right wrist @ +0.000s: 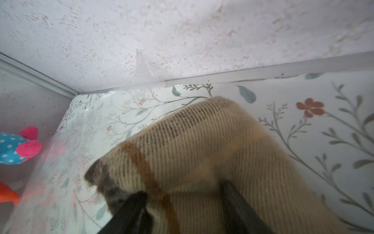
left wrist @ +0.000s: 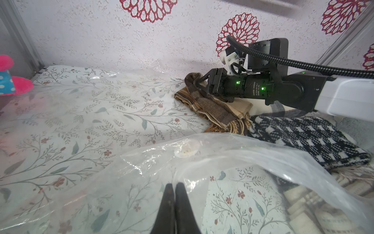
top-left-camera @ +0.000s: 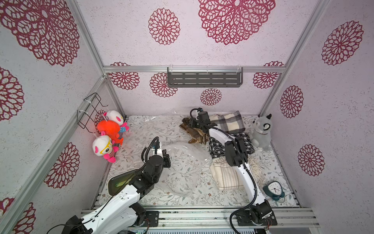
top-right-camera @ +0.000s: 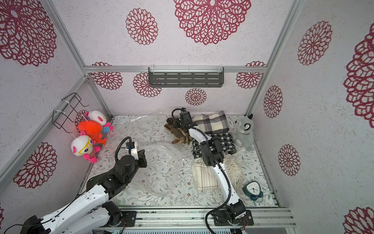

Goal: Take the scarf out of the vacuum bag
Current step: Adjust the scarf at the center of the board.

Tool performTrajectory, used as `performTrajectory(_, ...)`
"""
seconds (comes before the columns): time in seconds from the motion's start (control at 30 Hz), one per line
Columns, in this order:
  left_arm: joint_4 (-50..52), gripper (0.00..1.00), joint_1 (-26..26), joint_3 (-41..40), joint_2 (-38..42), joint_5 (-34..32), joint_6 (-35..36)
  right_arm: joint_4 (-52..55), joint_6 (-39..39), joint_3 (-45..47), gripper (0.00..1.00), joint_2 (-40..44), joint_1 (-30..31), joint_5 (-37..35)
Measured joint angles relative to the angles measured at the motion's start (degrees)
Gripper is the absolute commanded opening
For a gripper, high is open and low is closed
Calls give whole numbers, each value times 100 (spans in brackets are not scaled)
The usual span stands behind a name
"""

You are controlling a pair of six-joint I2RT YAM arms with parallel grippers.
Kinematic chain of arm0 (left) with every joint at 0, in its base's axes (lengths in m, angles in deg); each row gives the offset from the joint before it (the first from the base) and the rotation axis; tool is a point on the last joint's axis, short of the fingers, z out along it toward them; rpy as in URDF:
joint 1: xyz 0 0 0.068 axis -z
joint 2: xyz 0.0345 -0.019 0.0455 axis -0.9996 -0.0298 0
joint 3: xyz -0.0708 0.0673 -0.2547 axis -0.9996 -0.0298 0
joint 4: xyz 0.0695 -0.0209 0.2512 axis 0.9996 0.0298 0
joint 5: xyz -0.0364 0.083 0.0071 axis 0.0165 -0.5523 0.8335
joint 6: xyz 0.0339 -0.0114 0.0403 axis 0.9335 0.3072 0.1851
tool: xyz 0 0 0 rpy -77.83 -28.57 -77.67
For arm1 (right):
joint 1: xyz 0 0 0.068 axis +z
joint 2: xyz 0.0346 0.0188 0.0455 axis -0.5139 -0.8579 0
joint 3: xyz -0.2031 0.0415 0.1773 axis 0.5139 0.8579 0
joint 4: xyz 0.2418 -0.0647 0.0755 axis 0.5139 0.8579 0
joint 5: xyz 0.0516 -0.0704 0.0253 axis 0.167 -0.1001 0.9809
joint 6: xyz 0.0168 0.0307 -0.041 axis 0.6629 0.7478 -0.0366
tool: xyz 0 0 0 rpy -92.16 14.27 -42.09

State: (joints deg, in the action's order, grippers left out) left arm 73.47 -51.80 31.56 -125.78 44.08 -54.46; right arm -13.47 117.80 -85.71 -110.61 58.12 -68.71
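Near the middle of the floral-covered table (top-left-camera: 145, 131), the vacuum bag (top-left-camera: 182, 168) lies puffed and crinkled. The cloth's leaf print shows straight through it in both top views. The left gripper (top-left-camera: 168, 159) sits at the bag's left edge. In the left wrist view its fingertips (left wrist: 169, 194) are pressed together with the clear film gathered at them, so it is pinching the bag. The round white valve cap (left wrist: 187, 150) sits on the plastic just beyond those tips.

The brown plaid scarf (top-left-camera: 195, 132) is outside the bag, on the table toward the back wall and apart from the plastic. The right gripper (top-left-camera: 189, 124) reaches its far end. In the right wrist view the jaws stand partly apart with a thick fold of the scarf (right wrist: 202, 141) bunched between them, and both fingers (right wrist: 236, 202) lie against the fabric. The left wrist view shows that end humped up at the gripper (left wrist: 199, 82), above the rest of the scarf.

3 more folded scarves lie along the right side. A grey-and-white plaid scarf (top-left-camera: 228, 121) is at the back and a black-and-white knit scarf (top-left-camera: 245, 141) comes next. A cream scarf (top-left-camera: 224, 178) is nearest the front, just beside the bag. A piece of clear film (left wrist: 157, 66) rises against the back wall. 3 plush toys (top-left-camera: 109, 129) hang at the left wall, a grey plush animal (top-left-camera: 262, 131) sits in the back right corner, and a clock (top-left-camera: 274, 189) lies front right.
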Motion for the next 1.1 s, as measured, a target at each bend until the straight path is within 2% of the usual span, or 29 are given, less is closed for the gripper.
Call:
performTrajectory(0.2, -31, 0, 0, -2, -2, 37, 2, -424, 136, 448, 49, 81, 2, 404)
performTrajectory(0.43, -31, 0, 0, -4, -4, 149, -4, -155, -658, 566, 39, 149, 153, 892)
performTrajectory(0.7, -26, 0, 0, -33, 35, 232, -46, 306, -1792, 2262, 33, 1364, 341, 1602)
performTrajectory(0.87, -28, 0, 0, -35, 35, 267, -63, 892, -2463, 2463, 36, 1639, 404, 1836)
performTrajectory(0.93, -28, 0, 0, -35, 35, 278, -66, 1108, -2710, 2404, 41, 1668, 442, 1847)
performTrajectory(1.1, -28, 0, 0, -35, 50, 293, -68, 1174, -2962, 2555, 49, 1989, 527, 1495)
